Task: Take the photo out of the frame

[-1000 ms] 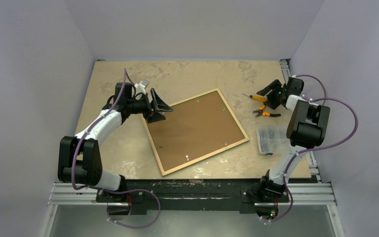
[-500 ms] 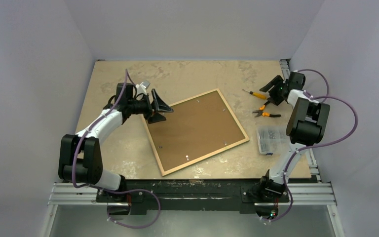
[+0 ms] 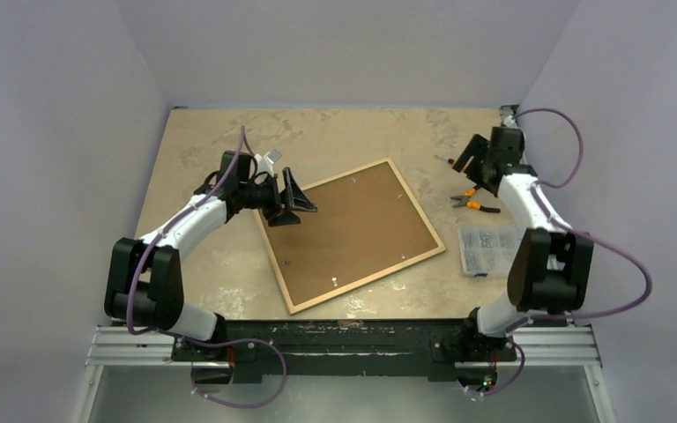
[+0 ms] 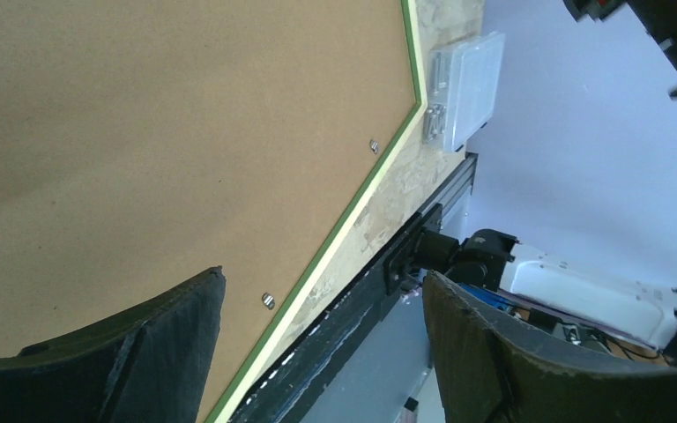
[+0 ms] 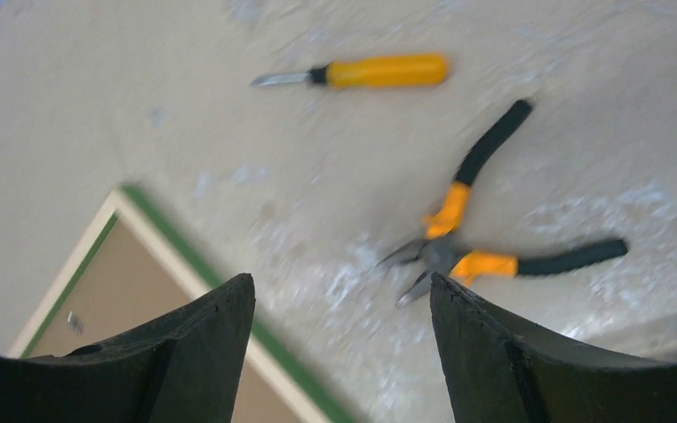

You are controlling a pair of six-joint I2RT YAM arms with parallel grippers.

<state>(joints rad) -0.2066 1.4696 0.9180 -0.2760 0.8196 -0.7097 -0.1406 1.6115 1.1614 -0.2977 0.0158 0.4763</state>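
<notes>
The frame lies face down in the middle of the table, its light wood back edge showing. The photo's brown fibreboard back fills it, held by small metal tabs. My left gripper is open and empty, hovering over the frame's left corner. In the left wrist view my left gripper spans the green frame edge and the fibreboard. My right gripper is open and empty at the far right. In the right wrist view my right gripper hangs beside the frame's far corner.
Orange-handled pliers and a small orange screwdriver lie right of the frame, under my right gripper. The pliers are close to its right finger. A small clear plastic box sits at the right edge, also in the left wrist view.
My right gripper has risen over the tools and turned. My left gripper has barely moved and is still over the frame's left corner. The frame has not moved.
</notes>
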